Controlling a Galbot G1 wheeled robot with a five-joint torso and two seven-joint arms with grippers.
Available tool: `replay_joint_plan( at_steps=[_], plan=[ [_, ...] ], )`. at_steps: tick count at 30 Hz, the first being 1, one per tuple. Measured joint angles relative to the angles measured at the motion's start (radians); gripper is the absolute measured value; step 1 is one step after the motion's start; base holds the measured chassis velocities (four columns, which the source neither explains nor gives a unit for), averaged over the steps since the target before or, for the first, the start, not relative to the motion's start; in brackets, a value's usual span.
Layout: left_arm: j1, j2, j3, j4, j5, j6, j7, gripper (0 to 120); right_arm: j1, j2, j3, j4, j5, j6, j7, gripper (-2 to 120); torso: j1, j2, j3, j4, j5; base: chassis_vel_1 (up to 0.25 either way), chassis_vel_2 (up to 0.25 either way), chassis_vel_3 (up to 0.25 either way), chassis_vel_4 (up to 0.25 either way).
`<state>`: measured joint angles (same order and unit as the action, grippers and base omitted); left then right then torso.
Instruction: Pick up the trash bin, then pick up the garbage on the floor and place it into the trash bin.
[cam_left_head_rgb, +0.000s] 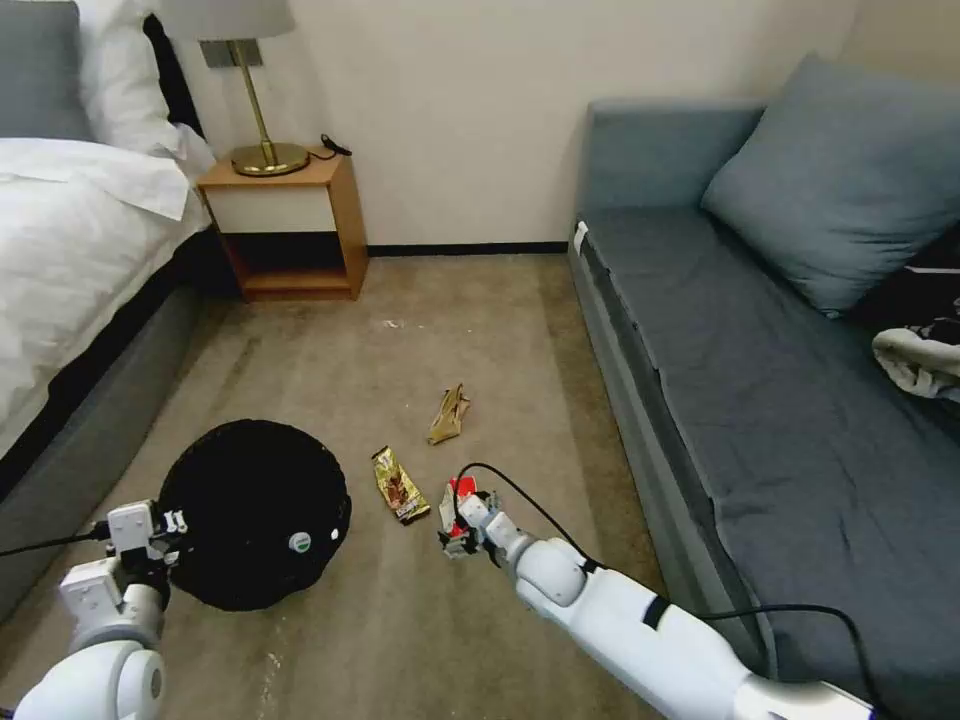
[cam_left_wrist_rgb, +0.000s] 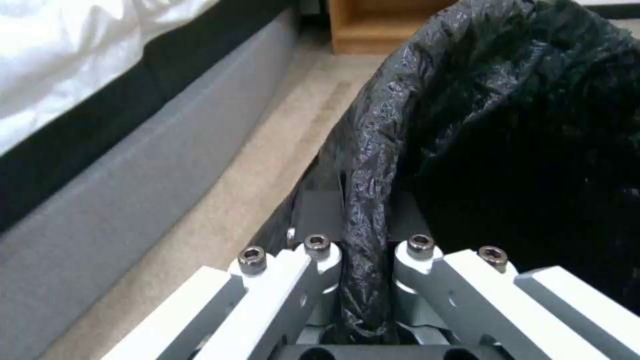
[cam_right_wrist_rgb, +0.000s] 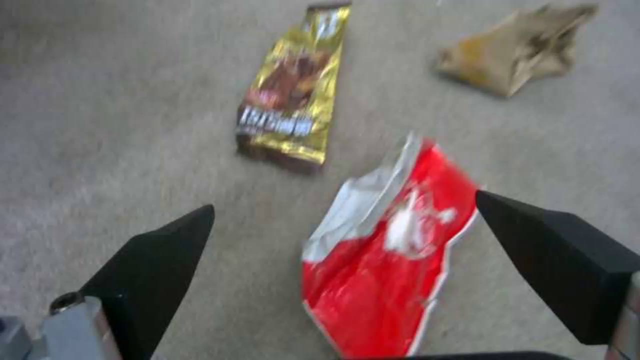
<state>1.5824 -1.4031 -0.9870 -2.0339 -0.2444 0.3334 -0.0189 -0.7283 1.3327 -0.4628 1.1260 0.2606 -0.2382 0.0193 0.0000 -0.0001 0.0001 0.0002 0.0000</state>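
Observation:
The trash bin (cam_left_head_rgb: 255, 510), round and lined with a crinkly black bag, sits low on the left, its mouth tipped toward me. My left gripper (cam_left_head_rgb: 150, 540) is shut on its near rim; the left wrist view shows the fingers (cam_left_wrist_rgb: 313, 210) pinching the bag-covered rim (cam_left_wrist_rgb: 363, 200). A small white-and-green cap (cam_left_head_rgb: 299, 542) shows inside the bin. My right gripper (cam_left_head_rgb: 458, 525) hangs open just above the red wrapper (cam_left_head_rgb: 460, 488), its black fingertips (cam_right_wrist_rgb: 193, 230) straddling the wrapper (cam_right_wrist_rgb: 387, 260). Beyond lie a yellow-brown wrapper (cam_left_head_rgb: 400, 483) (cam_right_wrist_rgb: 293, 100) and a crumpled tan wrapper (cam_left_head_rgb: 449, 413) (cam_right_wrist_rgb: 520, 47).
A bed (cam_left_head_rgb: 80, 250) with a grey base runs along the left, close to the bin. A blue-grey sofa (cam_left_head_rgb: 760, 380) lines the right. A wooden nightstand (cam_left_head_rgb: 285, 225) with a brass lamp stands at the back wall. Beige carpet (cam_left_head_rgb: 400, 620) lies between them.

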Motion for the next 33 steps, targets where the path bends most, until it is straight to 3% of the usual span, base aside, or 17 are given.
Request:
replay_joint_plan(
  at_steps=[4, 8, 19, 20, 24, 29, 31, 33],
  plan=[
    [0.000, -0.006, -0.001, -0.002, 0.006, 0.001, 0.000, 5, 0.003, 0.039, 0.023, -0.080, -0.033, 0.031, -0.020, 100, 0.000, 0.000, 0.000, -0.0003, -0.0002, 0.000, 0.000, 0.000, 0.000],
    [-0.001, -0.012, -0.002, -0.002, 0.009, 0.002, 0.000, 5, 0.010, 0.083, 0.056, -0.156, -0.065, 0.053, -0.032, 90, 0.000, 0.000, 0.000, -0.0001, -0.0001, 0.000, 0.000, 0.000, 0.000],
    [-0.001, -0.012, -0.013, -0.002, 0.007, -0.001, 0.000, 5, 0.031, 0.186, 0.146, -0.335, -0.205, 0.107, -0.044, 49, 0.000, 0.000, 0.000, -0.0002, 0.0000, 0.000, 0.000, 0.000, 0.000],
    [-0.001, -0.012, -0.013, -0.002, 0.007, -0.001, 0.000, 5, 0.031, 0.186, 0.146, -0.335, -0.205, 0.107, -0.044, 49, 0.000, 0.000, 0.000, -0.0002, 0.0000, 0.000, 0.000, 0.000, 0.000],
    [-0.004, -0.011, -0.011, -0.002, 0.007, -0.003, 0.000, 5, 0.033, 0.187, 0.162, -0.350, -0.253, 0.137, -0.042, 28, 0.000, 0.000, 0.000, -0.0002, 0.0000, 0.000, 0.000, 0.000, 0.000],
    [-0.006, -0.013, -0.007, -0.001, 0.007, -0.004, 0.000, 5, 0.027, 0.176, 0.165, -0.343, -0.260, 0.149, -0.042, 16, 0.000, 0.000, 0.000, -0.0002, 0.0000, 0.000, 0.000, 0.000, 0.000],
    [-0.007, -0.014, -0.004, 0.000, 0.007, -0.004, 0.000, 5, 0.022, 0.169, 0.171, -0.330, -0.255, 0.154, -0.042, 4, 0.000, 0.000, 0.000, -0.0002, 0.0000, 0.000, 0.000, 0.000, 0.000],
    [-0.007, -0.015, -0.003, 0.000, 0.007, -0.004, 0.000, 5, 0.021, 0.165, 0.173, -0.322, -0.248, 0.156, -0.042, 3, 0.000, 0.000, 0.000, -0.0002, 0.0001, 0.000, 0.000, 0.000, 0.000]
  ],
)
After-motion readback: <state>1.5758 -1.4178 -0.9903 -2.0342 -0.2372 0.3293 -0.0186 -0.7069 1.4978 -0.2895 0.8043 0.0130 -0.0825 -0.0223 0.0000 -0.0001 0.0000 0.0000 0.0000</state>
